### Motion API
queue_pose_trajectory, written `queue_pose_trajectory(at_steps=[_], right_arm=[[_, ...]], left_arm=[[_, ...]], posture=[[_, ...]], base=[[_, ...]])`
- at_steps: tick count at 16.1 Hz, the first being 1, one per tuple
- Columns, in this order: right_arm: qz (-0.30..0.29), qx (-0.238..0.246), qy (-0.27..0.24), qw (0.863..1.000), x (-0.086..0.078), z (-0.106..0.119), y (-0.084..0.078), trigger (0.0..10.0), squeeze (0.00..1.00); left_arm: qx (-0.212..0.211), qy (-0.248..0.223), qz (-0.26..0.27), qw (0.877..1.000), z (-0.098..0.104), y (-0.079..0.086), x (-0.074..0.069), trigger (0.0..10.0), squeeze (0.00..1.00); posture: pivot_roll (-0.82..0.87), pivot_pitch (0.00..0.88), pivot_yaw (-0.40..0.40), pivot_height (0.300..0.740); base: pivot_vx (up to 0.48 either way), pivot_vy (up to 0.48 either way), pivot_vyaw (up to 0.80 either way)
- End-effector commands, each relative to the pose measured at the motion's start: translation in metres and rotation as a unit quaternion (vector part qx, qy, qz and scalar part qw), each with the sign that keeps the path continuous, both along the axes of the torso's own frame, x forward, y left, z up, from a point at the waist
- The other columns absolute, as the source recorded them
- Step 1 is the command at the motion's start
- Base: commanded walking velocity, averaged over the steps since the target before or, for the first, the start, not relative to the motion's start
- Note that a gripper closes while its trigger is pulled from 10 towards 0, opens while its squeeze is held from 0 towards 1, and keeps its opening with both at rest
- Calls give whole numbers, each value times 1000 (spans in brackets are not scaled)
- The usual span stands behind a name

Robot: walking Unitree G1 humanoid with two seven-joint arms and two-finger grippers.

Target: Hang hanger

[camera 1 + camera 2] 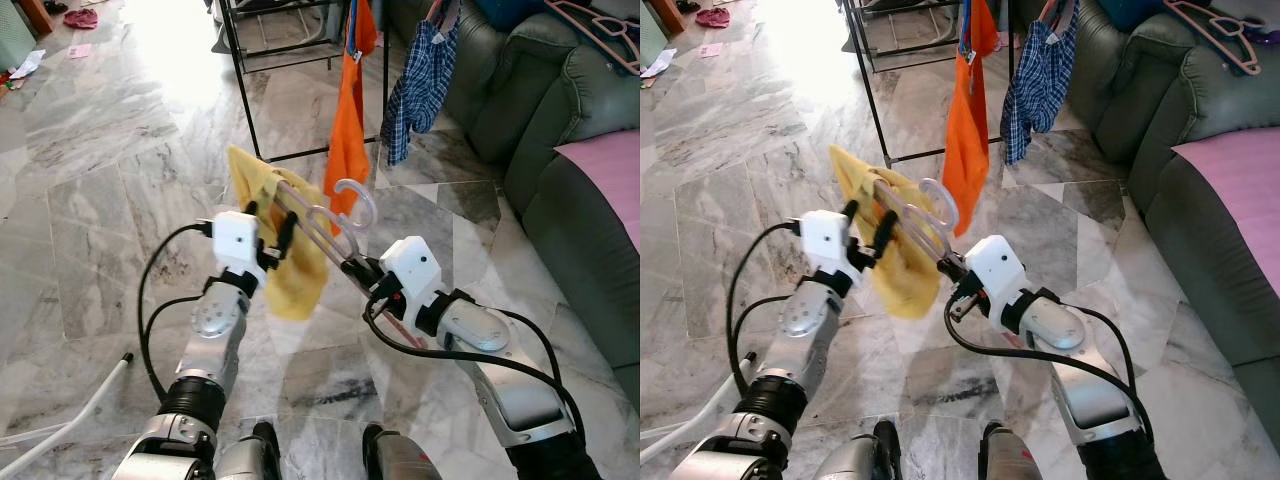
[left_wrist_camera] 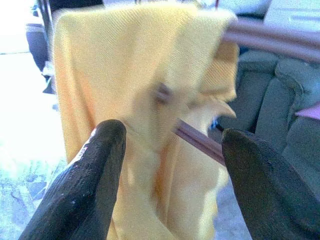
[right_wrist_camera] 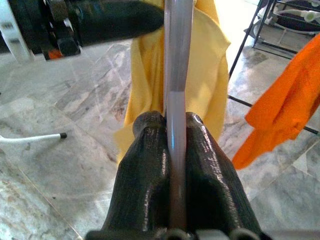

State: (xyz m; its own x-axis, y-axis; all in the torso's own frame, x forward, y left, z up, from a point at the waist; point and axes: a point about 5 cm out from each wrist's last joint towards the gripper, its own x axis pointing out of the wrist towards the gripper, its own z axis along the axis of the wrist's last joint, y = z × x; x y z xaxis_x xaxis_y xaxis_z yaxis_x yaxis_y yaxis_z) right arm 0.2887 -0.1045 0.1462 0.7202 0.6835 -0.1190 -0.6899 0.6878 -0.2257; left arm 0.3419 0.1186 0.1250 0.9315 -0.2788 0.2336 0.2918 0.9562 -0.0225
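Carry step: my right gripper [image 3: 170,150] clamped on hanger [image 1: 325,225] with yellow cloth [image 1: 290,260]; left gripper [image 2: 170,165] spread, flanking cloth. Next: hook onto rack [image 1: 245,95]

A living room at home, on laundry day.
I stand on a grey marble floor [image 1: 90,180]; ahead is a black drying rack [image 1: 300,60] with an orange garment [image 1: 350,130] and checked shorts [image 1: 420,80], a green sofa [image 1: 560,110] beside it.
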Motion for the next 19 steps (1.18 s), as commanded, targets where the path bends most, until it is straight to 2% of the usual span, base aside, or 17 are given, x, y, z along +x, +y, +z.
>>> queue_pose_trajectory(at_steps=[1, 4, 7, 9, 10, 19], right_arm=[[9, 15, -22, 1000, 0, 9, 3, 0, 0], [12, 16, -23, 1000, 0, 10, 4, 0, 0], [13, 16, -21, 1000, -1, 9, 5, 0, 0], [13, 18, -22, 1000, -1, 10, 6, 0, 0], [12, 19, -22, 999, -2, 10, 6, 0, 0], [16, 24, -21, 999, -3, 11, 9, 0, 0]], left_arm=[[-13, 6, -8, 1000, -1, 1, -2, 10000, 0], [-23, 17, 8, 1000, -1, 1, 0, 10000, 0], [-33, 26, 1, 999, -1, -10, 2, 10000, 0], [-33, 28, 14, 999, -2, -10, 4, 10000, 0], [-44, 38, 28, 998, -3, -10, 6, 0, 0], [-55, 45, 35, 997, -1, -13, 11, 0, 0]], posture=[[-261, 226, 35, 740], [-262, 226, 35, 740], [-269, 229, 36, 740], [-275, 230, 39, 740], [-278, 231, 41, 740], [-278, 232, 45, 740]], base=[[0, 0, 0], [0, 0, 0], [0, 0, 0], [0, 0, 0], [0, 0, 0], [0, 0, 0]])
